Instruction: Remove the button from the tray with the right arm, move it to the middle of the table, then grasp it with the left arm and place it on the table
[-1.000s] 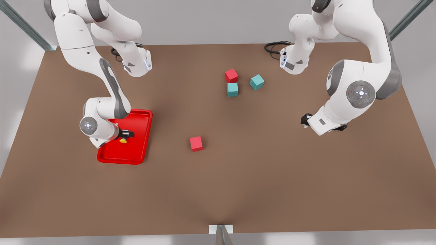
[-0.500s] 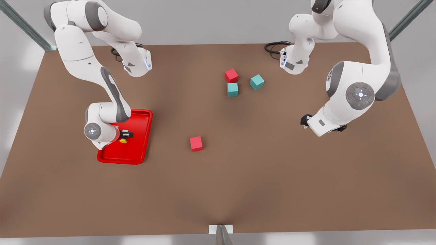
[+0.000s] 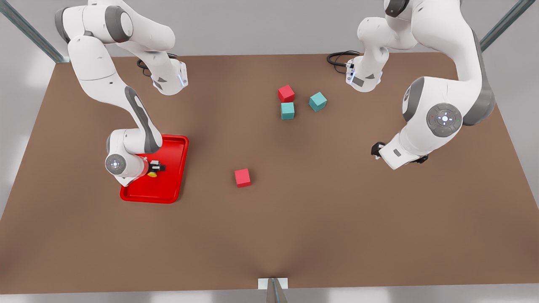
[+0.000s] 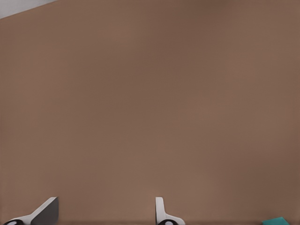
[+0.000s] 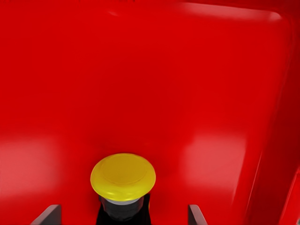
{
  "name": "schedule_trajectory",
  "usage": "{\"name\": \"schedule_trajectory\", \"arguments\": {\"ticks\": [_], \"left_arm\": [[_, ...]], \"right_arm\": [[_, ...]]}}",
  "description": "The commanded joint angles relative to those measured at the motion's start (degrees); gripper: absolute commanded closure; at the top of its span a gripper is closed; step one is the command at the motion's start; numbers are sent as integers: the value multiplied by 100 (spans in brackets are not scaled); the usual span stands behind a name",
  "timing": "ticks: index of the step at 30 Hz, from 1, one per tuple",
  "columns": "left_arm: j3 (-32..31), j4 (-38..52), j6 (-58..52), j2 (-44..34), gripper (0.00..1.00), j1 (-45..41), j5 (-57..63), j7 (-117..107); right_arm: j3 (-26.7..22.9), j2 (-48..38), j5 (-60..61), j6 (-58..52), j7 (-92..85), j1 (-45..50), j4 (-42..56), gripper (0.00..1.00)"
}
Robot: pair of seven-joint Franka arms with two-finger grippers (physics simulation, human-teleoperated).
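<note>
Front view: I'm seeing the right gripper [image 3: 157, 167] sitting low over the tray [image 3: 172, 187], with the button [image 3: 152, 173] right at its tips, inside the tray and nearer its edge on the front view's left. I can't tell the jaw gap from here. The left gripper [image 3: 376, 148] is waiting well apart from the tray, over bare counter [image 3: 320, 219] on the front view's right. A red cube [image 3: 242, 177] is lying between the tray and that arm; another red cube [image 3: 286, 93] and two teal cubes [image 3: 287, 110] [image 3: 318, 101] are clustered farther back. Plenty of free counter mid-table for the handover.

Left wrist view: the left gripper's fingertips [image 4: 45, 211] are standing spread, nothing between them, plain brown counter [image 4: 150, 103] beyond and a sliver of teal cube [image 4: 276, 221] at the frame edge.

Right wrist view: the right gripper's fingers [image 5: 48, 215] are spread either side of the button [image 5: 123, 175], not yet touching it. The button is standing upright on the tray floor [image 5: 140, 75], yellow cap up, dark body below.

My read: it's tiny, light and rigid, and the domed cap is looking slick. I'm planning to pinch the short body under the cap, not the cap. The glossy tray could let it skate if nudged, and the rim beside it is something I'm needing to clear on the lift.
</note>
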Motion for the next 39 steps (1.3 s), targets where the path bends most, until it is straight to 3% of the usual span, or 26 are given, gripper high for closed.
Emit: {"name": "schedule_trajectory", "arguments": {"ticks": [1, 13, 15, 17, 20, 28, 36, 39], "left_arm": [[6, 3, 29, 1, 0, 1, 4, -1], [6, 3, 55, 1, 0, 1, 4, -1], [-3, 3, 55, 1, 0, 1, 4, -1], [-3, 3, 55, 1, 0, 1, 4, -1], [-3, 3, 55, 9, 0, 1, 4, -1], [-3, 3, 46, 1, 0, 1, 4, -1], [-3, 3, 46, 1, 0, 1, 4, -1], [-3, 3, 37, 1, 0, -8, 4, -1]], "right_arm": [[0, -5, 11, 24, -59, 4, 2, 0], [0, -13, 10, 59, -86, 4, 11, 0], [0, -13, 11, 59, -139, 4, 46, 14], [9, -13, 11, 50, -139, 4, 46, 40], [9, -13, 11, 59, -139, 13, 90, 49], [9, -5, 46, 59, -323, 13, 239, 57], [18, -66, 72, 41, -288, 13, 318, 56], [246, -75, 230, -11, -262, 31, 793, 56]]}}
